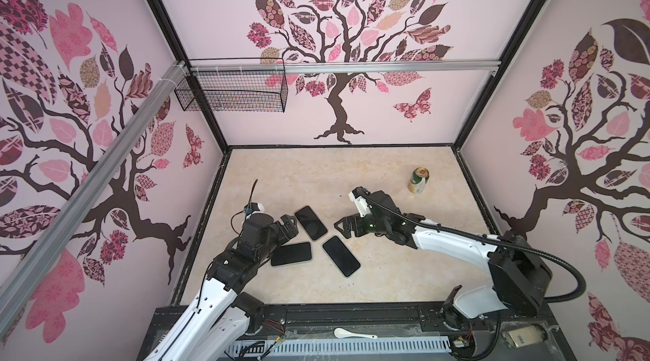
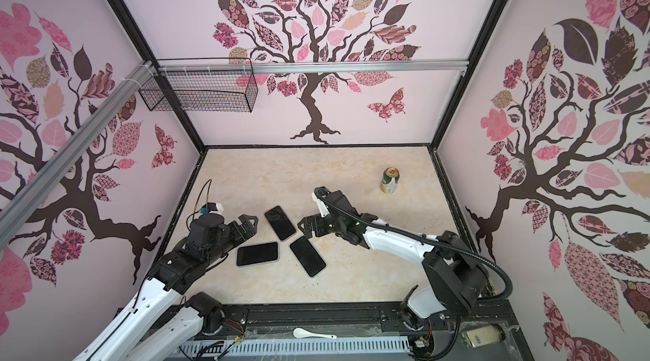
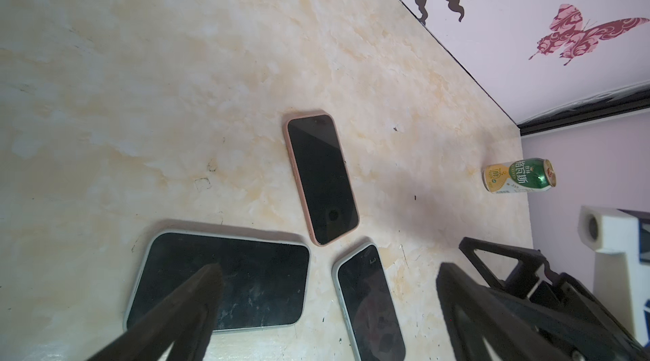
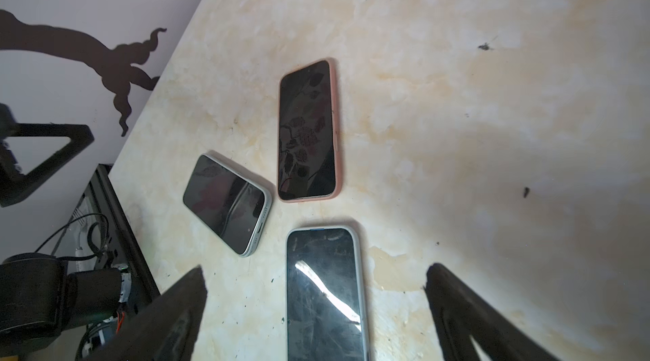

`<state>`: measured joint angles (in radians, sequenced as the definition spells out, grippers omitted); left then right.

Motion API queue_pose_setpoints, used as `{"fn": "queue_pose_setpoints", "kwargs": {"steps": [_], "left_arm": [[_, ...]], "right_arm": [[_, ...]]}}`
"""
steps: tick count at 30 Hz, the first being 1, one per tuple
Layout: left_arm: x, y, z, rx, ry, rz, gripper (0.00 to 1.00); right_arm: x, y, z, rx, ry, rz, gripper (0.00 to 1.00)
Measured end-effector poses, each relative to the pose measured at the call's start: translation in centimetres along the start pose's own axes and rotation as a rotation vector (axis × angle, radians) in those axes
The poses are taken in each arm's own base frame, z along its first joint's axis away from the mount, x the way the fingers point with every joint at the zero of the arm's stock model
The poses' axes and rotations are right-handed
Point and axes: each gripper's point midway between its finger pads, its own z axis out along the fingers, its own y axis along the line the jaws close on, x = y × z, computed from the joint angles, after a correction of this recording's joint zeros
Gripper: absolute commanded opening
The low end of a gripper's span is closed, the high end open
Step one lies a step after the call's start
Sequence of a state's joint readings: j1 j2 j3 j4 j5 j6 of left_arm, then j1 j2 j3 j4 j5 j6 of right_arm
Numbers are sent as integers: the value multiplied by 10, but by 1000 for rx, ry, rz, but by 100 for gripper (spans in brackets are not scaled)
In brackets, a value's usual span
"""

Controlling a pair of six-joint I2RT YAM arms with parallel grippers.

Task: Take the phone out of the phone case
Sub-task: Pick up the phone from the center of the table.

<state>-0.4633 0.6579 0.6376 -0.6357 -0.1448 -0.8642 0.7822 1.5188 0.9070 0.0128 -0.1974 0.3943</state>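
As their fingers stand spread and empty, the left gripper [image 1: 291, 225] at 9 o'clock and right gripper [image 1: 340, 228] at 3 flank a pink-cased phone [image 1: 310, 223] on the table [image 1: 387, 271]; grey-cased phone [image 1: 291, 253] at its 7, clear-cased phone [image 1: 341, 256] at 5, can [image 1: 418, 180] at 2.

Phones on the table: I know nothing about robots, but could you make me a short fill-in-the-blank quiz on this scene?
1. Three phones lie on the table with their screens facing ____.
2. The phone lying farthest back sits in a ____ case.
3. The drink can stands ____, well apart from the phones.
4. The left arm's fingers and the right arm's fingers are ____, holding nothing.
Missing words: up; pink; upright; open.
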Motion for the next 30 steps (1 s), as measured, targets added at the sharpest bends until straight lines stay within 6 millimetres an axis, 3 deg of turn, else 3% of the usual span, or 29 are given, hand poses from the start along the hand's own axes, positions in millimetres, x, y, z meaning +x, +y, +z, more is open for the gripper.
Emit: {"fn": "queue_pose_setpoints", "kwargs": {"steps": [5, 16, 22, 30], "left_arm": [[-3, 9, -8, -17, -18, -14, 98], [-34, 53, -20, -84, -88, -207, 97], [-32, 63, -15, -81, -53, -268, 96], [-26, 60, -9, -48, -10, -270, 96]], "right_arm": [[4, 9, 33, 94, 78, -99, 100], [31, 18, 99, 243, 262, -236, 99], [32, 14, 116, 293, 310, -252, 99], [31, 11, 136, 324, 356, -262, 99]]}}
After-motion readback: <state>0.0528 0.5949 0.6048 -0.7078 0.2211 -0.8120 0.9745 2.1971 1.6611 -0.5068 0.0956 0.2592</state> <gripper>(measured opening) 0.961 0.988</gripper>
